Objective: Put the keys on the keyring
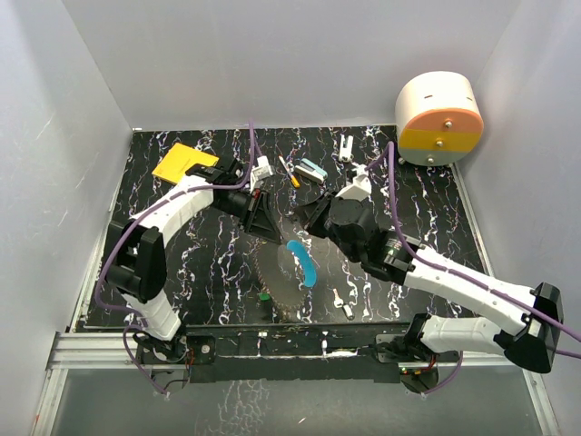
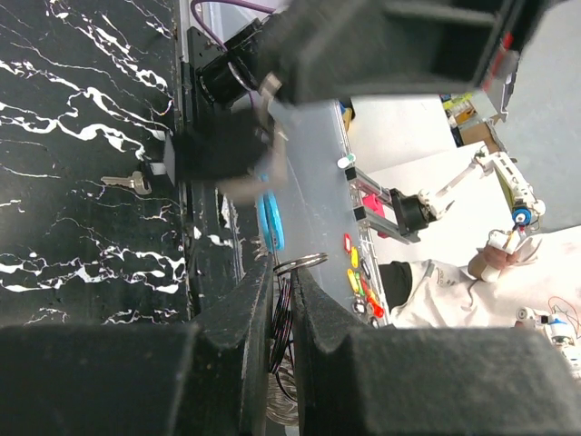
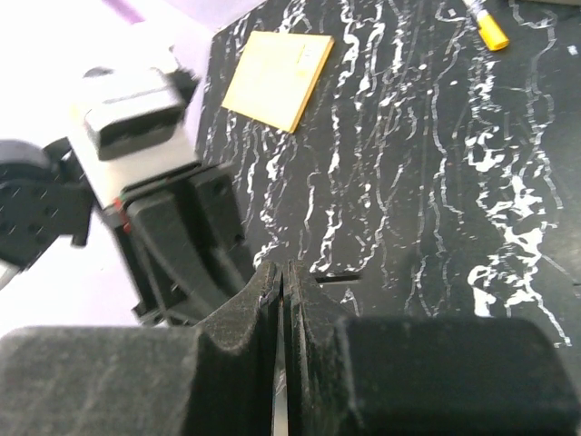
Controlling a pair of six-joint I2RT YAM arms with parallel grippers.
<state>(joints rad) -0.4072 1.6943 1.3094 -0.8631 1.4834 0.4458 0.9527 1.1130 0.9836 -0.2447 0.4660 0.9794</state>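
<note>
Keyring [image 1: 303,263]: near middle of tabletop [image 1: 427,209], between both tools; blue arc plain from above, thin loop faint there; wire sharp in left wrist view [image 2: 300,262].
Silver key [image 1: 340,300]: flat on tabletop toward near edge, right of ring.
Green-headed key [image 1: 265,298]: flat, left of ring; seen in top view only.
Left tool [image 2: 281,291]: narrow, pinched on ring's wire; grip clear only from own wrist.
Right tool [image 3: 281,282]: pressed together on a thin silvery sliver; cannot tell whether wire or key.
Far side: yellow card [image 1: 179,162], orange-and-white stick [image 1: 290,171], teal-and-white block [image 1: 313,170].
Far right corner: round white-orange-yellow drum [image 1: 438,118], top view only.
</note>
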